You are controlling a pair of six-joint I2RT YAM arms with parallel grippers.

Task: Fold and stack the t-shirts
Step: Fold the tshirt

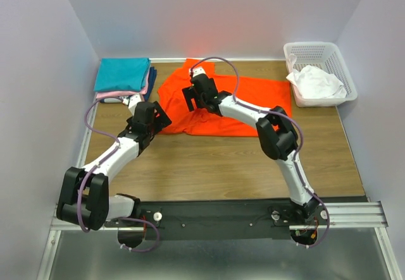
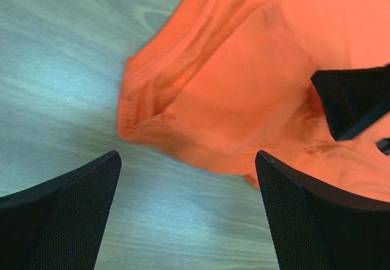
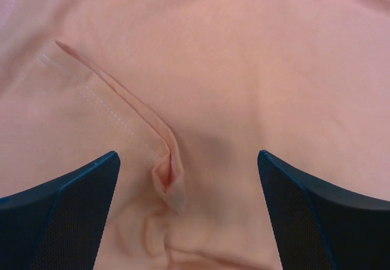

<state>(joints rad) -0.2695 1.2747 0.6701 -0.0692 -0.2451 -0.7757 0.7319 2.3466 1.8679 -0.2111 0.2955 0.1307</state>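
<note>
Orange-red t-shirt spread on table; left end effector, right end effector both apart, empty.

So we've got three views here. The top one sits high up behind the arm bases, which run along the bottom of its frame. It looks down and forward over the whole table, so it's the far one. The left wrist cam peers past the left gripper's fingers in its bottom corners, fairly near the wood, with the orange-red t-shirt filling its upper right. The right wrist cam is much closer, nothing but that shirt between the right gripper's fingers. All three views share that shirt.
</note>
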